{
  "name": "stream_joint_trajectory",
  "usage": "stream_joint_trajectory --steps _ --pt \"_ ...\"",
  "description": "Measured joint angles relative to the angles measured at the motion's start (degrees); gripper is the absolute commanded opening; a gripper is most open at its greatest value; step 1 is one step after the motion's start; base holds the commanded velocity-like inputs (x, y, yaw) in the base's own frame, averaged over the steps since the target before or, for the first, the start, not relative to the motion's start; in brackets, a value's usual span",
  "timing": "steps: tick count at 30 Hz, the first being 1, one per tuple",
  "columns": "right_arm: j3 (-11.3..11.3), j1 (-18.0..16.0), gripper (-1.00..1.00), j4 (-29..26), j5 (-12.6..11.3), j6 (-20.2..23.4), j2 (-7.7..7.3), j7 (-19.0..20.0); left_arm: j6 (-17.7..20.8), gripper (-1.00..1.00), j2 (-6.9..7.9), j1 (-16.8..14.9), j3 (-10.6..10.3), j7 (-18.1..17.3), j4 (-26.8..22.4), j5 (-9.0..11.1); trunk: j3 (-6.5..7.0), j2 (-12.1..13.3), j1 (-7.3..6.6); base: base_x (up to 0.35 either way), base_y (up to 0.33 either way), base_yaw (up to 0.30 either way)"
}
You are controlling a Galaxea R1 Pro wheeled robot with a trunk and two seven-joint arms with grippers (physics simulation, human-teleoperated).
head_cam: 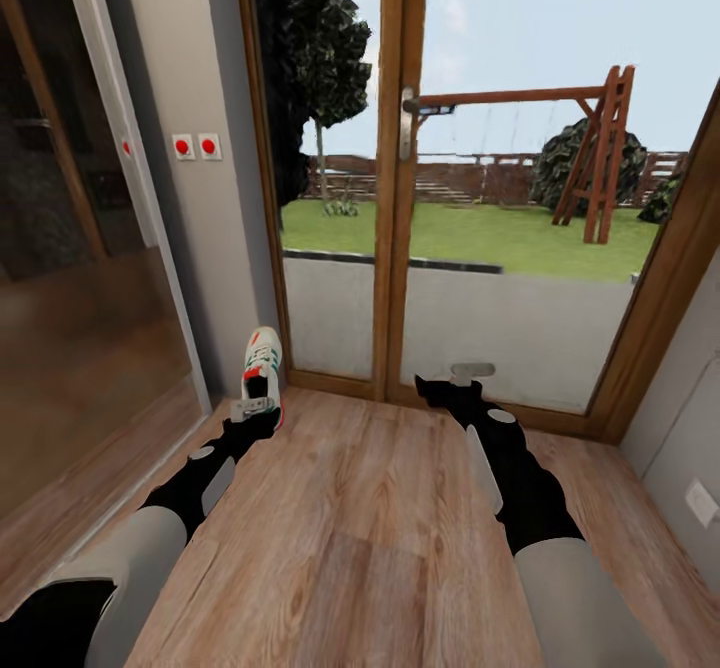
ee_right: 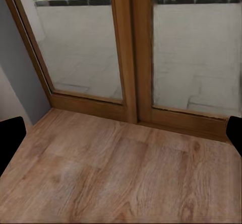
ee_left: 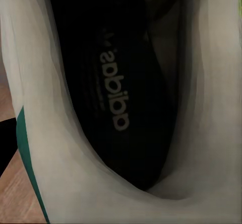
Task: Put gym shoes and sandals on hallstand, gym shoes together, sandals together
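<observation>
Head view: my left hand (head_cam: 254,409) is at the heel of one gym shoe (head_cam: 262,360), which lies w/ long axis pointing away toward the glass door (head_cam: 400,198); grip can't be told. Left wrist view: shoe's dark insole (ee_left: 113,90) right up close. Right wrist view: right hand's fingertips (ee_right: 10,138) spread apart, empty, over the corridor floor (ee_right: 121,173), so left arm is nearer.

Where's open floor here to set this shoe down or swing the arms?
Bare corridor floor lies between both arms, up to the glass door threshold, also ahead of the right gripper. It is tight at the corner where the left gripper meets the gym shoe.
</observation>
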Motion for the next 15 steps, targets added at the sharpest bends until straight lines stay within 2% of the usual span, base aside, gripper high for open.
stream_joint_trajectory --steps 6,15 --pt "0.10 -0.01 1.00 0.00 0.00 -0.01 -0.01 -0.02 -0.01 -1.00 0.01 0.00 0.00 0.00 0.00 0.00 0.03 0.00 0.00 -0.291 -0.187 0.061" --pt "0.05 -0.01 1.00 0.01 0.00 -0.02 0.01 0.00 0.04 -1.00 0.02 0.02 0.00 0.00 -0.01 0.00 0.03 0.00 0.00 -0.297 -0.184 0.260"
